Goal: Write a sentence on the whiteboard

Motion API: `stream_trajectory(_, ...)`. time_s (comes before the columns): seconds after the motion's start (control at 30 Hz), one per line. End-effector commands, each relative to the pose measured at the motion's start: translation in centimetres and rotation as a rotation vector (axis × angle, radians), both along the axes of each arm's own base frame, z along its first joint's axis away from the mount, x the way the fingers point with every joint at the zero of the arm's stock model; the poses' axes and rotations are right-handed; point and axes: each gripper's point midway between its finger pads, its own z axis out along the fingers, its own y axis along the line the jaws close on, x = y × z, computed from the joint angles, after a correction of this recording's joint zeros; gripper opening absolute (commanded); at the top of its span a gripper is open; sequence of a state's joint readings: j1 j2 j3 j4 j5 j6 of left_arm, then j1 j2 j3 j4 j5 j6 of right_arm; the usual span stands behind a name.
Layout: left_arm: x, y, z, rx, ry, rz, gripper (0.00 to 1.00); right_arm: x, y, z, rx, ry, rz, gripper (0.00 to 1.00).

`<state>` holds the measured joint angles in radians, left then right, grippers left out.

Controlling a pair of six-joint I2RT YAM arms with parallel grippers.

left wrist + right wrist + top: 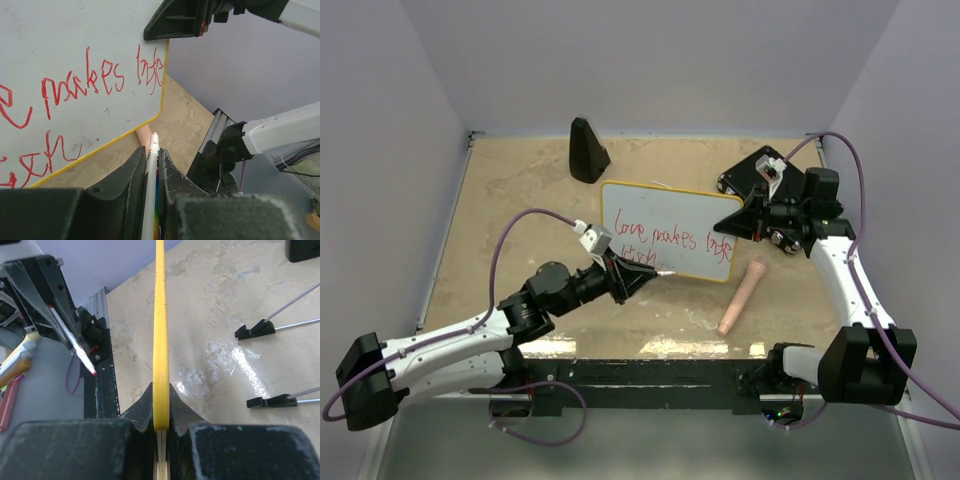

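From above: catching the whiteboard (660,205) standing on edge on the tan table (520,190), with the sentence (665,240) running in red across its lower half in 2 lines. Catching too the left gripper (645,273) just beside the whiteboard's bottom edge, pressing together on a marker (661,271), and the right gripper (744,222) pinching the whiteboard's right edge. Taking in a black cone (587,150) behind the whiteboard's top left corner and a peach cylinder (742,295) lying in front of its bottom right corner. Not settling any contact between marker tip and whiteboard.

From the left wrist: bringing the red writing close enough for reading "makes" in line 1, blurred in the overhead. Showing both fingers (125,185) clamping the white marker, tip sitting just below the whiteboard's yellow rim (164,80), off the white face. Glimpsing the peach cylinder's end beyond that rim, mostly hidden by it.

From the right wrist: seeing the whiteboard edge-on only, written face hidden, rim rising from between pads (142,407) pressing on it from both sides. Revealing 2 black feet (255,330) behind the whiteboard, visible nowhere else, and the marker's red tip hovering apart on the writing side.
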<state>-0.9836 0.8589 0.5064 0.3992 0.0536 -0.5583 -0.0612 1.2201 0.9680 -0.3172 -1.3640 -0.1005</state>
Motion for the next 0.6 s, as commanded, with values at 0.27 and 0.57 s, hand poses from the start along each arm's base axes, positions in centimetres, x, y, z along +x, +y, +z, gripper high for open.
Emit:
stream_trajectory(0.27,1.9,-0.9,2.0,-0.002,-0.088,0.228,0.00,-1.0,0.2,2.5,0.063,-0.040,0.068,0.00)
stream_trajectory(0.57,2.4,-0.2,0.5,0.027,-0.080,0.318,0.00,-0.8,0.0,2.5,0.057,-0.039,0.046,0.00)
